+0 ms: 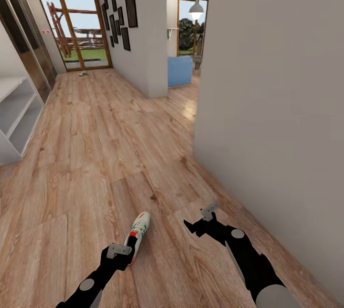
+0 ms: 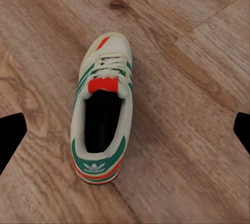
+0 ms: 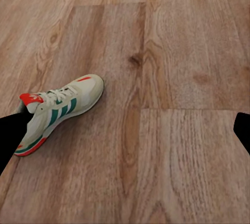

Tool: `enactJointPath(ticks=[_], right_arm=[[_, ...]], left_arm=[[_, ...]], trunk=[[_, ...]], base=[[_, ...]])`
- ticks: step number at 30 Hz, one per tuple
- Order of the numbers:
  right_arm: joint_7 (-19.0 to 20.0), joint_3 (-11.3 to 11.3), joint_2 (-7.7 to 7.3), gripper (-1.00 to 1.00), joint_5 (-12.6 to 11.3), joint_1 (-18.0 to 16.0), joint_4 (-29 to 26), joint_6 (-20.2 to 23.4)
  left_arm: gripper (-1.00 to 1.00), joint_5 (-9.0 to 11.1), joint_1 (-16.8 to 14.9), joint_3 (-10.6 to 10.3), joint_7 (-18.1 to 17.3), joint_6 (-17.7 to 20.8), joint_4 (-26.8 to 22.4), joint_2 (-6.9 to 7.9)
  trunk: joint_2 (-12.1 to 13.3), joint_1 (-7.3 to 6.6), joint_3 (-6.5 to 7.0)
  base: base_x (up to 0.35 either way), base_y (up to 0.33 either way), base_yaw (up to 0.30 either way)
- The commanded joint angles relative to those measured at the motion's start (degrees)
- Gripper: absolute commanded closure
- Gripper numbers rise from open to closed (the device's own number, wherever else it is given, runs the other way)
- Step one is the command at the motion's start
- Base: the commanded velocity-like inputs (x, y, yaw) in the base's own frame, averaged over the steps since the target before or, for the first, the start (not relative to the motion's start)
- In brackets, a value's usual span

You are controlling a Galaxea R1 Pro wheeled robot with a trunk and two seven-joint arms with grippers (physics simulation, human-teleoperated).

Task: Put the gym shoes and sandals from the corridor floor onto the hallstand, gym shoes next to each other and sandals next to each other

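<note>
White laced gym shoe (image 2: pixel 102 114) (teal stripes) on wood-grain floor (image 2: pixel 187 78).

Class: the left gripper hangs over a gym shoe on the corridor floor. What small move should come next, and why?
Probably lower the left gripper straight down over the gym shoe. In the left wrist view its fingers are spread wide on either side of the shoe, which lies upright on the corridor floor, not yet gripped.

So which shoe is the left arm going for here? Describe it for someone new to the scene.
On the wood plank floor, just ahead of the robot, lies one gym shoe beneath the left gripper. It is white with teal-green side stripes and a red-orange tongue; a second small object lies far off by the glass door.
</note>
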Motion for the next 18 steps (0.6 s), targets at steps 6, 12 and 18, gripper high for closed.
enactJointPath(ticks=[6,12,18], right_arm=[[0.2,-0.2,0.03,-1.0,0.3,0.0,-0.2,0.2],[0.2,-0.2,-0.03,-1.0,0.3,0.0,-1.3,0.3],[0.1,-0.3,0.01,-1.0,0.3,0.0,-7.3,0.4]], left_arm=[[-1.0,-0.6,0.0,0.4,-0.3,-0.2,0.0,-0.04],[-1.0,-0.6,0.0,0.4,-0.3,-0.2,0.0,-0.04],[-1.0,-0.6,0.0,0.4,-0.3,-0.3,-0.5,-0.04]], trunk=[[-2.4,1.31,-1.62],[-4.8,2.63,-3.01],[-4.8,2.63,-3.06]], base=[[0.0,0.0,0.0],[0.0,0.0,0.0],[0.0,0.0,0.0]])
